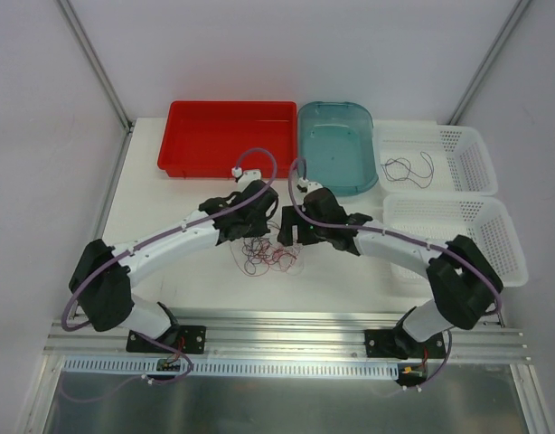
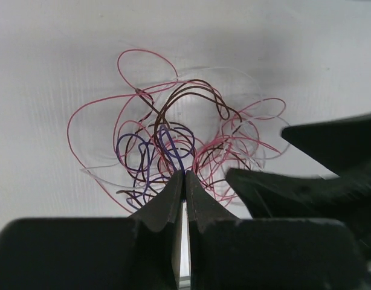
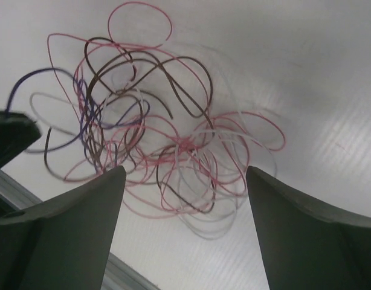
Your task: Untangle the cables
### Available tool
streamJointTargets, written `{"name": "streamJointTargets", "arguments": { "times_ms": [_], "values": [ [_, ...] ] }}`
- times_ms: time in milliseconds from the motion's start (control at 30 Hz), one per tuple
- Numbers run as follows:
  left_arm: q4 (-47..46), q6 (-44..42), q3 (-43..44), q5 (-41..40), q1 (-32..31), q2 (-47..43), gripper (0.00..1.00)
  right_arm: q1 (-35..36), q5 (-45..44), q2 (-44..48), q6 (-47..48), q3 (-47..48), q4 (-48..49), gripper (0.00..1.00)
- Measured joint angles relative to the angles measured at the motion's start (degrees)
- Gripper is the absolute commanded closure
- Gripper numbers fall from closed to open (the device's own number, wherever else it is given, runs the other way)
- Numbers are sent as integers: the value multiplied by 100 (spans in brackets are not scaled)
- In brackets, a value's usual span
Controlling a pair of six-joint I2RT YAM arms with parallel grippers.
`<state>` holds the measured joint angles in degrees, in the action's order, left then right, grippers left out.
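Left gripper (image 2: pixel 184 175) is pinched shut on a purple strand (image 2: pixel 171 151) at the edge of the cables (image 1: pixel 267 255), bunched on the table (image 1: pixel 169 217) between both grippers. Right gripper (image 3: pixel 185 172) hangs wide open over the tangle's opposite side.

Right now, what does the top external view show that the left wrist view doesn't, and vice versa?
Top external only: red tray, teal tub, near white basket, and far white basket holding one dark cable. Left wrist only: left fingers shut on a purple strand. Both: the tangle of cables on the table.
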<state>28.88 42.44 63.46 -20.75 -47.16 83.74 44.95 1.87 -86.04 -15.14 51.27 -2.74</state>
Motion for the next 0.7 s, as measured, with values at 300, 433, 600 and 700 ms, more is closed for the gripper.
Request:
{"name": "streamJointTargets", "arguments": {
  "times_ms": [300,433,600,700],
  "values": [
    [55,-402,26,278,0,-979,100,133,33,-1248,-396,249,422,56],
    [245,-732,332,273,35,-1364,100,133,-98,-1281,-531,118,490,75],
    [516,-1316,1228,188,352,-1829,100,133,-398,-1003,-599,-264,520,91],
    [614,-1665,1851,26,675,-2079,100,127,-621,-732,-629,-492,361,95]
  ]
}}
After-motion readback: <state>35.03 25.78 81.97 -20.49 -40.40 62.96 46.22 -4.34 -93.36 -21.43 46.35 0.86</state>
